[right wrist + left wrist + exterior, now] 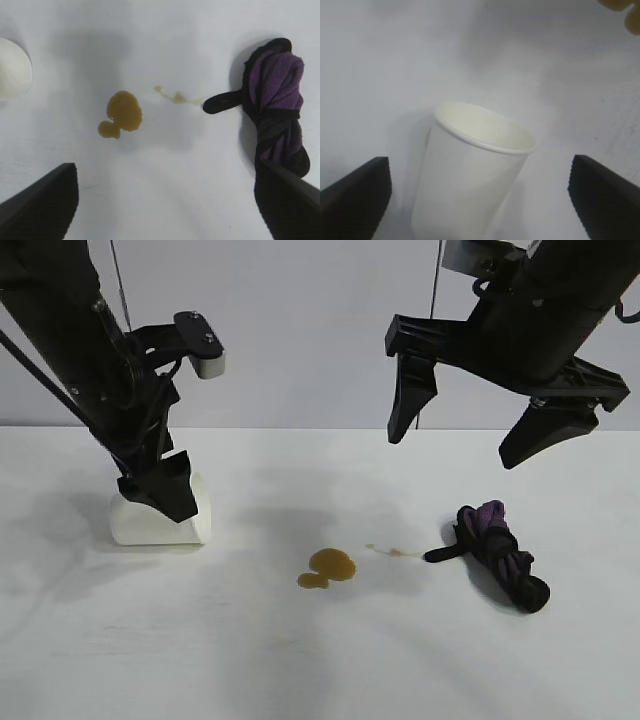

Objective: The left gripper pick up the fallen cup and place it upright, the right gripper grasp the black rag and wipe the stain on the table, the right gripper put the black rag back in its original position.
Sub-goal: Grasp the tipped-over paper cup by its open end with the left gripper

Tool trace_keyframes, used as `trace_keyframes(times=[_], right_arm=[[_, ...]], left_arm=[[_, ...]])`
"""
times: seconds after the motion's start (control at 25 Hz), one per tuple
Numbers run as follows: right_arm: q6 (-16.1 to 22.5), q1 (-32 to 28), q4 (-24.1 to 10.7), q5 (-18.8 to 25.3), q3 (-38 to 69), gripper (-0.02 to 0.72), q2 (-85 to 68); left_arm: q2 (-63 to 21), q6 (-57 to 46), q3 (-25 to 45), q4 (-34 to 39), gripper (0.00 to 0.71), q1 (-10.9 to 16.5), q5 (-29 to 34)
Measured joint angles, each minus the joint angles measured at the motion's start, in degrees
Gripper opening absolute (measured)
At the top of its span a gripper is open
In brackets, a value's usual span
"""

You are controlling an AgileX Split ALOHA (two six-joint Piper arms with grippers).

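Altogether one cup (160,522), one black rag (497,553), one stain (328,567).

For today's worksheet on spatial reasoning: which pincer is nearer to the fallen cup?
Left. The left pincer is down at the cup; the right pincer hangs open, high above the black rag.

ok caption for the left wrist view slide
Open left gripper straddling the fallen cup on the table.

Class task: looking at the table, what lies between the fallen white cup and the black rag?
The stain lies between the cup and the black rag, on the table; exterior view shows it.
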Motion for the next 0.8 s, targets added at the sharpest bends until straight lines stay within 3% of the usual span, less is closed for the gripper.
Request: trace_keyframes(times=[0.52,0.8], right_arm=[[-0.05,0.00,0.00,-0.05,0.00,0.660,0.00],[-0.05,0.00,0.00,-0.22,0.00,0.660,0.00]], left_arm=[[6.50,2.23,-0.11,0.00,0.685,0.00,-3.84],[6.84,2.50,-0.29,0.00,0.462,0.00,-4.94]])
